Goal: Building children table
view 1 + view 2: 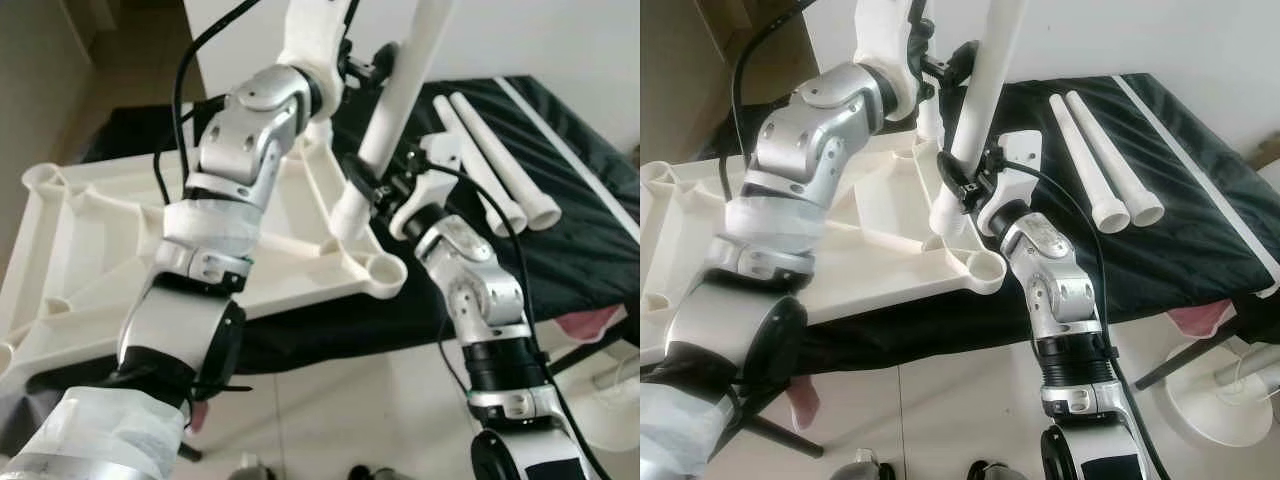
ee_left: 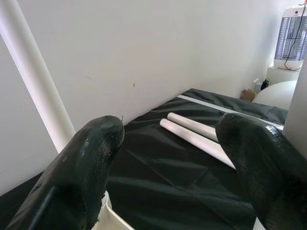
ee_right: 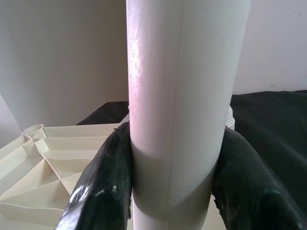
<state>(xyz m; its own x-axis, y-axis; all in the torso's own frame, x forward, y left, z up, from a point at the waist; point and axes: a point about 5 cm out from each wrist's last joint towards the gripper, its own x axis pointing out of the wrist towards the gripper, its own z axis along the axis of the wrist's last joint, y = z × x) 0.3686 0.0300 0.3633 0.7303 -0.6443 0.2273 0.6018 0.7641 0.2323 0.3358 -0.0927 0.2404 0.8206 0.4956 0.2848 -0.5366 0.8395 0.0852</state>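
My right gripper [image 1: 965, 190] pinches a smooth white tube leg [image 1: 980, 110], held upright over the ribbed cream table frame [image 1: 890, 240] lying upside down on black cloth [image 1: 1160, 260]. Left gripper [image 2: 168, 177] fingers spread.

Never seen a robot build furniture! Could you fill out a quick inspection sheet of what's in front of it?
Surface: black sheet over a bed or bench.
Job's things: white tabletop lying upside down; upright leg; two spare legs flat on the sheet.
Clutter: pink item at the sheet's edge.
Tools: right tool clamps the upright leg; left tool open, holding nothing.
Cables: black cables along both arms.
Surroundings: white wall, tiled floor, round white stand base.
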